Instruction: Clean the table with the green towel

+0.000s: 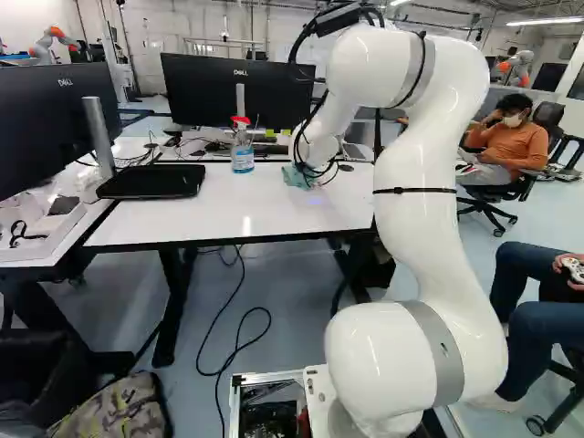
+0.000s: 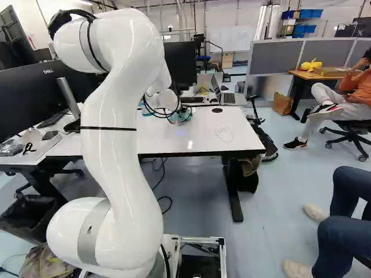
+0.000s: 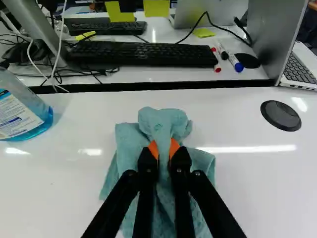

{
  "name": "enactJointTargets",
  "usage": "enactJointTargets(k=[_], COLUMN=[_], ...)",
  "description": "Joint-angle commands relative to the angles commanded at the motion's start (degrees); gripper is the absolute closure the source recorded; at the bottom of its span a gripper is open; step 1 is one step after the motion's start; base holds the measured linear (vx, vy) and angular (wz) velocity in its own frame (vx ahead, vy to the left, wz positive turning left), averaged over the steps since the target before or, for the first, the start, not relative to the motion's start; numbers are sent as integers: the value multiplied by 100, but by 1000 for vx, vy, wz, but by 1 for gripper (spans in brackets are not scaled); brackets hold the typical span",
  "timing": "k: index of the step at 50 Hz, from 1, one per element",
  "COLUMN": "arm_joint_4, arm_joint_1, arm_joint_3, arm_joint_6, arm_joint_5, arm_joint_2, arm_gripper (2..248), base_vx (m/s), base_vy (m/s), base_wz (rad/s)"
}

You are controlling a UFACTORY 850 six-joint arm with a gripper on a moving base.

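Since the crumpled green cloth towel (image 3: 127, 144) looks light and limp, the black 2-fingered gripper (image 3: 164, 148) aptly pinches its bunched ridge.

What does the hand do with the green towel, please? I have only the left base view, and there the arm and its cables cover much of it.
Observer: In the wrist view, the hand has both orange pads pressed on the green towel, gripping it between them.
Operator: Thank you. Is there something to clean on the part of the table which the arm hides from me?
Observer: Yes, the right base view shows a faint drawn mark on the table, to the right of the towel.
Operator: And what lies at the end of the keyboard, beyond the towel?
Observer: In the wrist view, some markers lie by that end of the nearer keyboard.
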Motion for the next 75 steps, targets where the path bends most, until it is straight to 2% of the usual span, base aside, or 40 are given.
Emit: enactJointTargets(k=[14,44,75], arm_joint_4=[0,0,0], arm_joint_1=[0,0,0], arm_joint_3=[0,0,-21], arm_joint_6=[0,0,0], arm_joint_5=[-7,-333,-277], arm_joint_2=[0,0,-15], arm_gripper=[207,207,207], base_vx=[0,0,0], base_vy=[0,0,0], base_wz=[0,0,0])
